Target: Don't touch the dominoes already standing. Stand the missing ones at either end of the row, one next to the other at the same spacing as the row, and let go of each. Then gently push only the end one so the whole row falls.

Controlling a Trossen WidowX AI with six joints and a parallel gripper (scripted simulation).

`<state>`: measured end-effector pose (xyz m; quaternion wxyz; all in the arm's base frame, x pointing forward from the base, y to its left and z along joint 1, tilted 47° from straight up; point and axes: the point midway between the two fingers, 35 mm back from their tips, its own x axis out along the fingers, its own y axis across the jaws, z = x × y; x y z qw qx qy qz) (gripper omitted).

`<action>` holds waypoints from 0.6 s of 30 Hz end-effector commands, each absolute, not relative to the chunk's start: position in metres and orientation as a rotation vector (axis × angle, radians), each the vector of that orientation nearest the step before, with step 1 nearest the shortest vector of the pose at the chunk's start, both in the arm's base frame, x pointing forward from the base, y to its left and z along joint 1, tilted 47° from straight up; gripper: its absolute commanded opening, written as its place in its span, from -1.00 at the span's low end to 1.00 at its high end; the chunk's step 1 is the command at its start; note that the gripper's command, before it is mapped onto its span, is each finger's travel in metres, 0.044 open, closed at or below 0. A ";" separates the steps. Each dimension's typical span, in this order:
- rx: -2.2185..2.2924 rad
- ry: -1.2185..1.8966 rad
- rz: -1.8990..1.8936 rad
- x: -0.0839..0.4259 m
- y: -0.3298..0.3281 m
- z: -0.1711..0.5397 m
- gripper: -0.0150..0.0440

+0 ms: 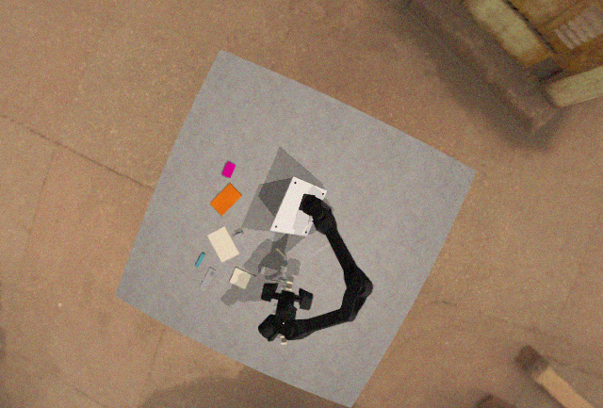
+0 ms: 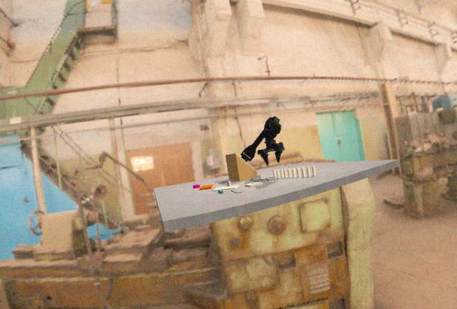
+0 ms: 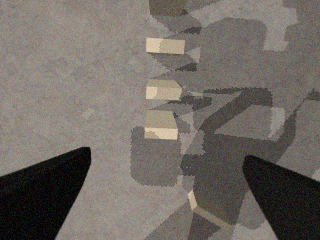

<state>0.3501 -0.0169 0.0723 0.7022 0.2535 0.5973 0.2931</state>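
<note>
Cream dominoes stand in an evenly spaced row; the row's near-end domino (image 2: 274, 173) (image 3: 161, 122) and far-end domino (image 2: 313, 171) show in the exterior view. The arm hides much of the row in the top view. My gripper (image 1: 287, 294) (image 2: 273, 163) (image 3: 168, 158) is wide open and empty, above the table by the near end. In the wrist view its fingertips are on either side of the space just below the end domino, not touching it. A loose domino (image 1: 281, 252) (image 3: 213, 218) shows as a narrow strip beyond this end, partly shadowed; its pose is unclear.
A wedge with a white sloping face (image 1: 287, 206) (image 2: 235, 169) stands near the arm's base. A magenta block (image 1: 228, 169), an orange plate (image 1: 225, 198), a cream plate (image 1: 223, 243), a small cream block (image 1: 240, 277), a teal bar (image 1: 199, 259) and a grey piece (image 1: 208, 278) lie left.
</note>
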 end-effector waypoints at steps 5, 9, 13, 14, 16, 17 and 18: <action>0.556 1.318 0.649 0.337 -0.065 0.121 1.00; 0.512 1.297 0.682 0.334 -0.065 0.114 1.00; 0.252 1.160 0.872 0.314 -0.063 0.079 1.00; 0.183 1.120 0.918 0.307 -0.061 0.070 1.00; 0.046 1.038 1.008 0.294 -0.058 0.052 1.00; -0.022 0.994 1.051 0.286 -0.056 0.044 1.00; -0.077 0.958 1.085 0.279 -0.054 0.037 1.00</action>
